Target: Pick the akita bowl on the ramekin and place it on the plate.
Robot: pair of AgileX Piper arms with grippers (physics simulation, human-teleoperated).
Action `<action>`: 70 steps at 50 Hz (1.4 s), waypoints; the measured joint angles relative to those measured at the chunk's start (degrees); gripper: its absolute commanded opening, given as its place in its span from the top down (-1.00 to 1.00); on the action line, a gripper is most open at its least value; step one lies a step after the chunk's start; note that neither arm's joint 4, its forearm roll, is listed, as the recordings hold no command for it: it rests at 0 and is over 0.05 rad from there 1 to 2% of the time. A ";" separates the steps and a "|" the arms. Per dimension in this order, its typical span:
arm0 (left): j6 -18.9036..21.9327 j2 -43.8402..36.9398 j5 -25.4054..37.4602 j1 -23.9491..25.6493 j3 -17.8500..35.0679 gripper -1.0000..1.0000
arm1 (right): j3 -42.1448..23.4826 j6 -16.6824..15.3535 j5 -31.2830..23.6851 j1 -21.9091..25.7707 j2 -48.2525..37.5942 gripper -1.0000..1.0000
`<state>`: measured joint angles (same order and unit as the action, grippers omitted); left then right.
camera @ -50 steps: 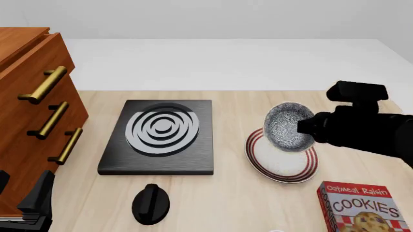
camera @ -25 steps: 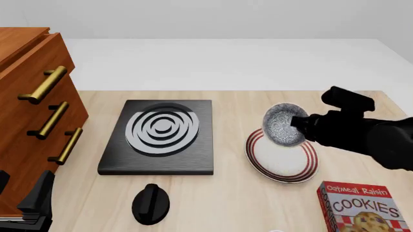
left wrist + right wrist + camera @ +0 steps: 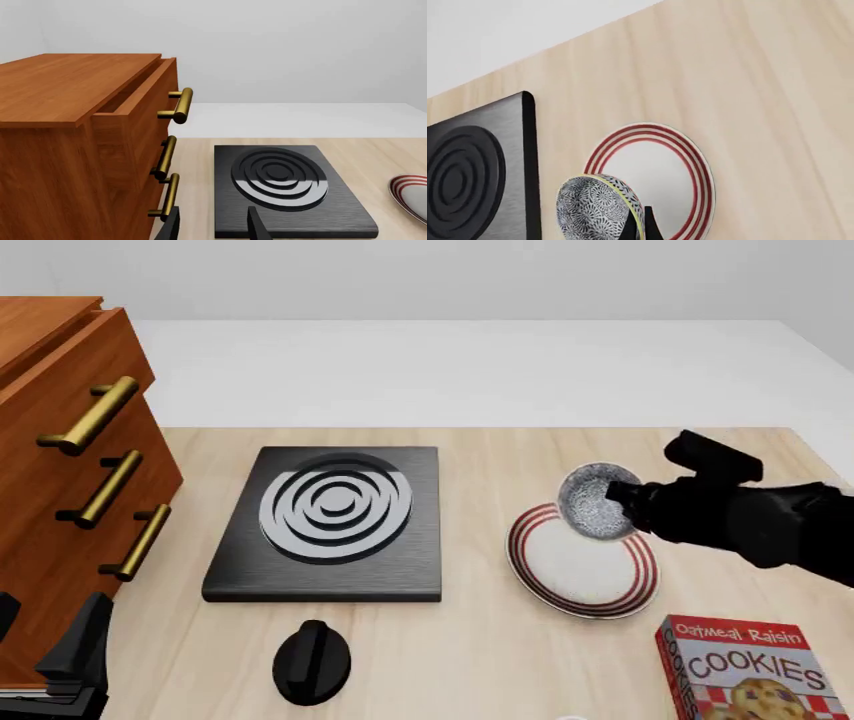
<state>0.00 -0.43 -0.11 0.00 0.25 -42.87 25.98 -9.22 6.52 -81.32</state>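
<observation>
The akita bowl, speckled grey and black with a pale rim, hangs tilted on its side over the far edge of the plate. My right gripper is shut on the bowl's rim. The right wrist view shows the bowl pinched at its edge between the fingers, above the white plate with red rings. My left gripper stands open and holds nothing, low at the near left of the table. The ramekin's white rim just shows at the near edge of the front view.
A black square slab with white rings lies left of the plate. A black knob sits in front of the slab. A cookies box stands at the near right. A wooden drawer cabinet fills the left side.
My right gripper has sunk toward the plate with the bowl, which now looks smaller and hangs just over the plate's far edge. The left arm has not moved.
</observation>
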 measured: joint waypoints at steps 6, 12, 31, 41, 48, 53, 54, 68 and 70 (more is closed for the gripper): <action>0.00 0.00 0.00 0.00 0.00 -1.00 | 0.11 0.33 1.55 -0.93 -2.41 1.00; 0.00 0.00 0.00 0.00 0.00 -1.00 | 0.34 0.64 3.05 -1.47 -4.66 1.00; 0.00 0.00 0.00 0.00 0.00 -1.00 | 0.73 1.37 6.67 -2.04 -10.33 1.00; 0.00 0.00 0.00 0.00 0.00 -1.00 | 0.67 1.39 7.46 -2.08 -11.89 1.00; 0.00 0.00 0.00 0.00 0.00 -1.00 | 0.77 1.42 7.93 -2.10 -12.66 1.00; 0.00 0.00 0.00 0.00 0.00 -1.00 | 0.89 1.49 8.25 -1.99 -13.07 1.00; 0.00 0.00 0.00 0.00 0.00 -1.00 | 0.92 1.51 8.32 -1.96 -13.14 1.00; 0.00 0.00 0.00 0.00 0.00 -1.00 | 1.36 1.62 9.26 -1.49 -14.10 1.00; 0.00 0.00 0.00 0.00 0.00 -1.00 | 1.46 1.66 9.44 -1.41 -14.24 1.00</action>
<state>0.00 -0.43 -0.11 0.00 0.25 -41.41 27.64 0.22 5.11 -95.56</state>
